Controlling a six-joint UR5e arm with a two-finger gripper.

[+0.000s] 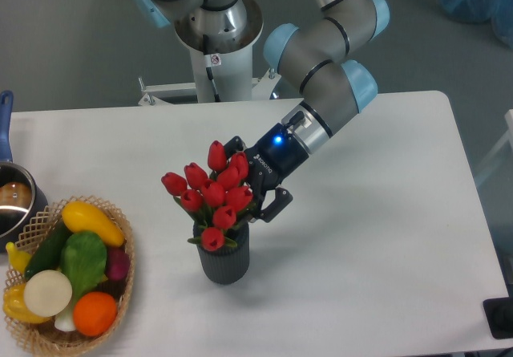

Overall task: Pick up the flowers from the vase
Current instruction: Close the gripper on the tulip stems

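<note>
Your claw (pixel 250 187) is right in against the far-right side of the flowers (pixel 210 196), its dark fingers (pixel 272 205) reaching in among the buds and leaves just above the vase (pixel 224 259). Whether they're clamped on the stems or merely beside them, I cannot tell; the red buds hide the tips. The bunch sits in the vase, stems down in its mouth, leaning slightly away from the claw. So by my read the approach is done; securing the grip and lifting the bunch clear of the vase remain. The basket of vegetables (pixel 68 277) sits well to the left of the vase on the tabletop (pixel 385 237).
</note>
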